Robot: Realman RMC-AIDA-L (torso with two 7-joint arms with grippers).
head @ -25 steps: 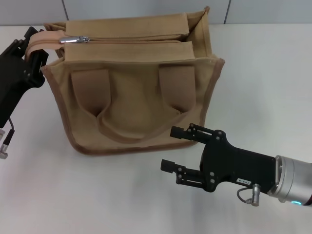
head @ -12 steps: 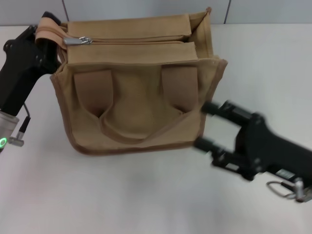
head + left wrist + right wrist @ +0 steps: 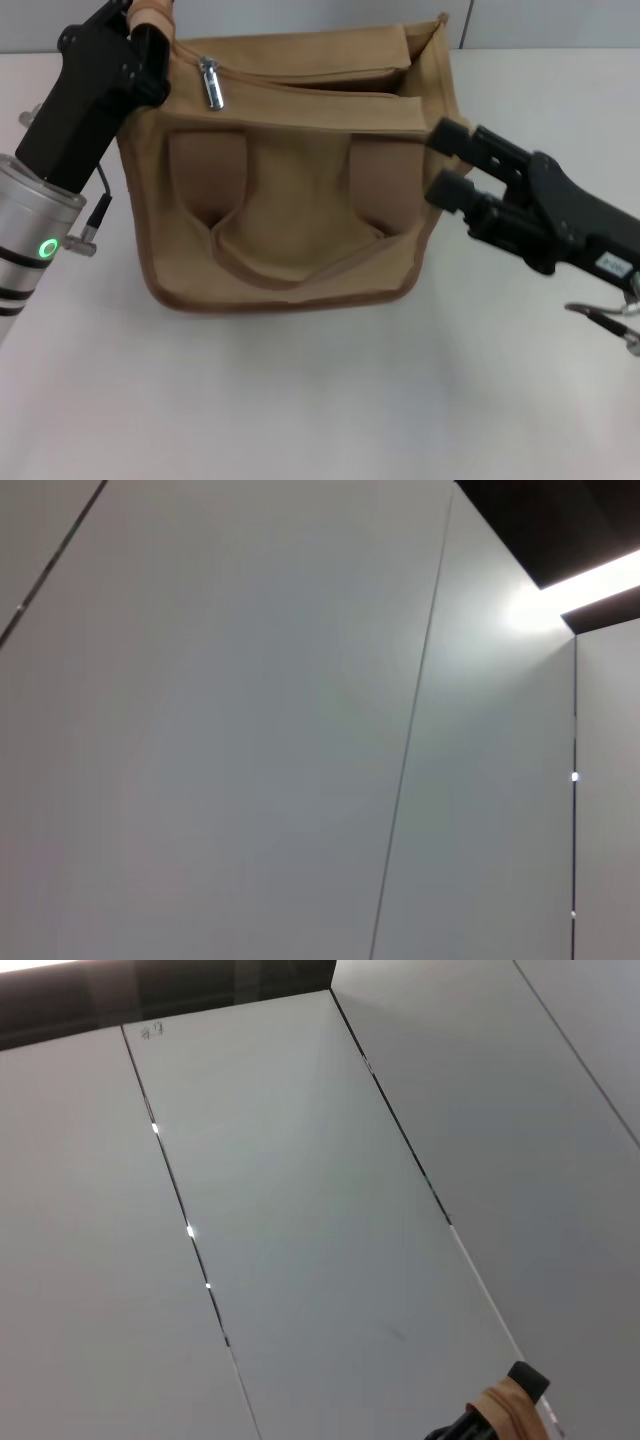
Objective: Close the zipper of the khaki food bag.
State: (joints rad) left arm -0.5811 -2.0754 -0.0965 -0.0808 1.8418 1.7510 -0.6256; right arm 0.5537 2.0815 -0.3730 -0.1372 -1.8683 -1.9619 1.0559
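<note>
Two end effectors flank a khaki bag

Two black end effectors stand at opposite ends of the boxy khaki canvas food bag (image 3: 290,170), which sits upright on the white counter (image 3: 300,400), toward its far edge and about midway between its left and right edges. The left end effector (image 3: 140,30) is at the bag's far-left top corner, pinching a tan strap end (image 3: 152,12) there; that strap also shows at the edge of the right wrist view (image 3: 500,1405). Just beside it, the tan zipper line (image 3: 320,80) runs along the bag's top panel, its shiny silver metal pull tab (image 3: 212,82) hanging at the left end. The right end effector (image 3: 450,160) hovers at the bag's right side, near the darker tan edge trim, its two fingers (image 3: 455,135) spread apart with nothing between them. One wide looped strap handle droops on the near face of the bag. The left wrist view shows pale wall panels (image 3: 250,730), with a bright light and a dark area at the top right.
</note>
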